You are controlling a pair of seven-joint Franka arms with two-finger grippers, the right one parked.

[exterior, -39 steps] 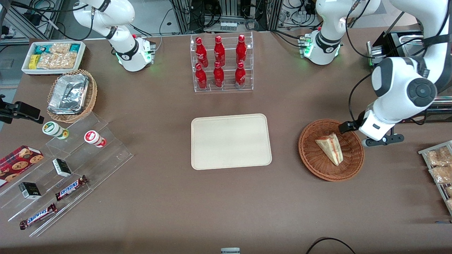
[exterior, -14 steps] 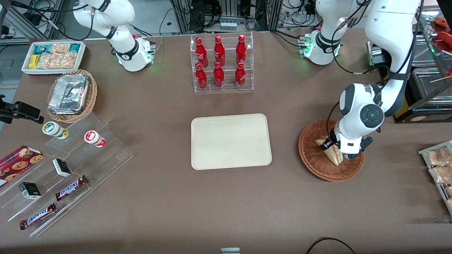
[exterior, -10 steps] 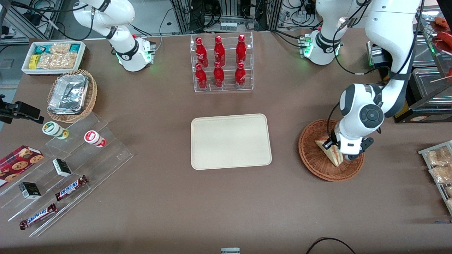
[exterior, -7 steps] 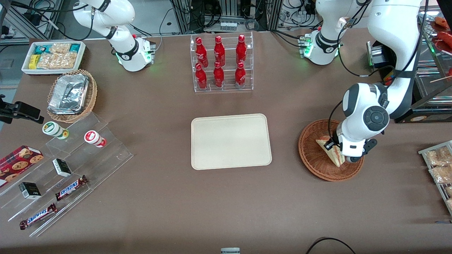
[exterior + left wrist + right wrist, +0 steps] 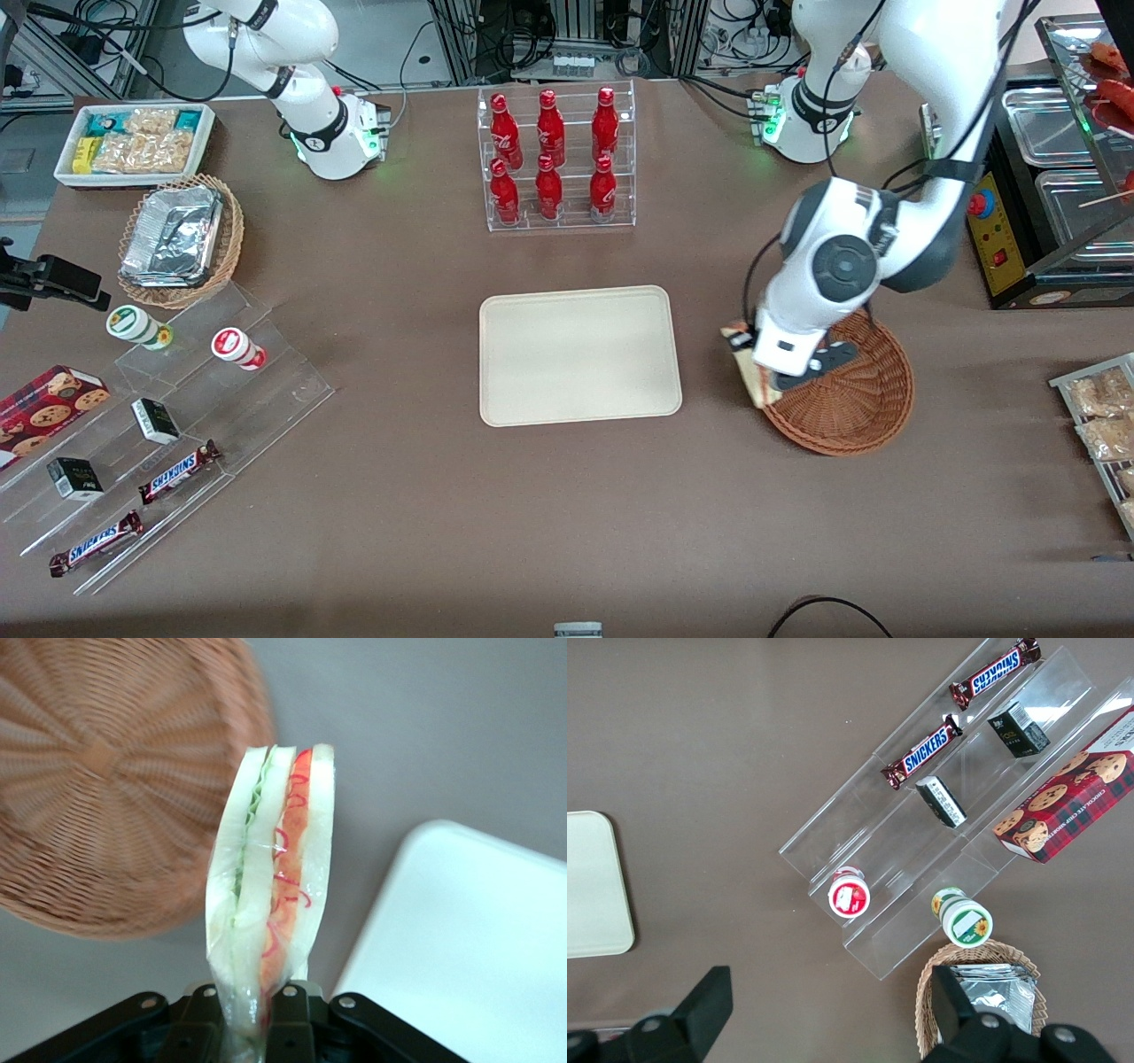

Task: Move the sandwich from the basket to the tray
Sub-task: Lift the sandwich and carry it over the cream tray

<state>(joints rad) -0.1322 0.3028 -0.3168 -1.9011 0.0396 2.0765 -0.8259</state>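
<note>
My left gripper (image 5: 769, 379) is shut on the sandwich (image 5: 742, 354), a wrapped white wedge with green and red-orange layers, and holds it in the air above the basket's rim on the tray's side. In the left wrist view the sandwich (image 5: 270, 877) hangs pinched between the fingers (image 5: 288, 1019) of the gripper (image 5: 244, 1032). The reddish-brown wicker basket (image 5: 855, 403) holds nothing that I can see; it also shows in the left wrist view (image 5: 106, 788). The cream tray (image 5: 578, 354) lies bare mid-table, with one corner in the left wrist view (image 5: 469, 948).
A clear rack of red bottles (image 5: 555, 159) stands farther from the front camera than the tray. A tan foil basket (image 5: 182, 239), a white snack bin (image 5: 135, 142) and acrylic steps with candy bars (image 5: 177, 470) lie toward the parked arm's end. Snack packs (image 5: 1099, 416) sit beside the basket.
The gripper came down over the sandwich in the basket, shut on it, lifted it out and carried it toward the tray. The basket is left bare.
</note>
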